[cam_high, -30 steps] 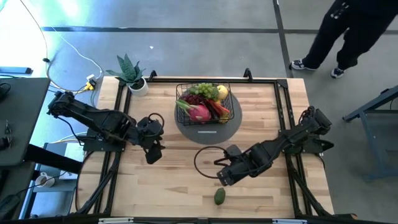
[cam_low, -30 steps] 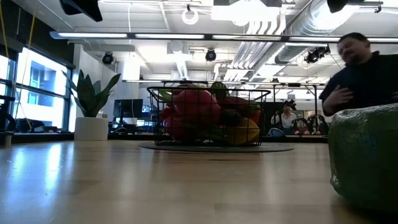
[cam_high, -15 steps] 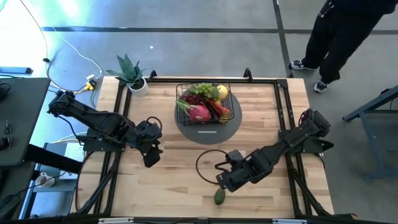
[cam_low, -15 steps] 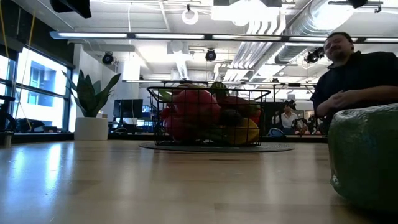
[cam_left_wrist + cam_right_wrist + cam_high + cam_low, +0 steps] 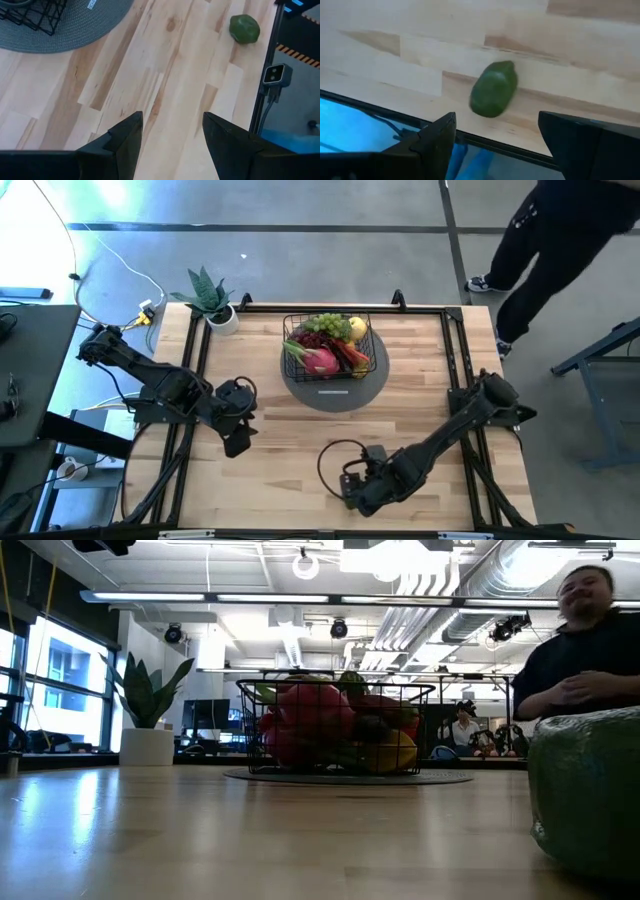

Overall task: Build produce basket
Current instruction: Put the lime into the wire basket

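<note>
Right end effector [image 5: 492,137] has descended over the avocado [image 5: 493,89], fingers spread, ungrasped.

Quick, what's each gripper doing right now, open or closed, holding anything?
Left gripper: open, empty, over bare table.
Right gripper: open, empty, above the avocado.

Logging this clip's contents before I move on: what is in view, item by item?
Basket: one, black wire, on the mat at the table's far middle.
Produce: a pile, pink, green, yellow and red, inside the basket.
Avocado: one, green, alone near the table's front edge.
Mat: one, round, grey, under the basket.
Potted plant: one, green in a white pot, far-left corner.
Person: one, dark top, beyond the table.
Left hand: open, above bare wood.
Right hand: open, over the avocado.
</note>
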Controlling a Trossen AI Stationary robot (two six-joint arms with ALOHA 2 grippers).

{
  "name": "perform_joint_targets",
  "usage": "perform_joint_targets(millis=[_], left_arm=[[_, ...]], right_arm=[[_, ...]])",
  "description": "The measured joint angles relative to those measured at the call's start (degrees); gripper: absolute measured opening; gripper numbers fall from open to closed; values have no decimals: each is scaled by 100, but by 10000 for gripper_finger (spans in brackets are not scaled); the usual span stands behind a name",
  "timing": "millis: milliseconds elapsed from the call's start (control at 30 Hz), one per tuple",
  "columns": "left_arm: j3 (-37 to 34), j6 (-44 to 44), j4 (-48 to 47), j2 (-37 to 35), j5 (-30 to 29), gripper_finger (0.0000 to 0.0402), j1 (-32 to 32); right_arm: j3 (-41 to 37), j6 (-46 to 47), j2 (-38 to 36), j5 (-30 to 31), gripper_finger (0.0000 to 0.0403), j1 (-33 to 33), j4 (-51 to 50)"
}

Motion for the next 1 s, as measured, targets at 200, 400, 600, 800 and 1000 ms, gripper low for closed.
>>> perform_joint_targets(millis=[200, 400, 600, 800, 1000], left_arm=[[0, 247, 0, 0, -2, 196, 0], [0, 260, -1, 0, -4, 196, 0], [0, 260, 0, 0, -17, 196, 0], [0, 390, 4, 0, -17, 196, 0], [0, 449, 2, 0, -15, 196, 0]], right_arm=[[0, 197, 353, -2, 266, -20, 491], [0, 489, 661, -130, 266, -22, 636], [0, 782, 951, -268, 266, -22, 649], [0, 939, 1234, -274, 266, -33, 816], [-2, 1036, 1432, -339, 251, -38, 1062]])
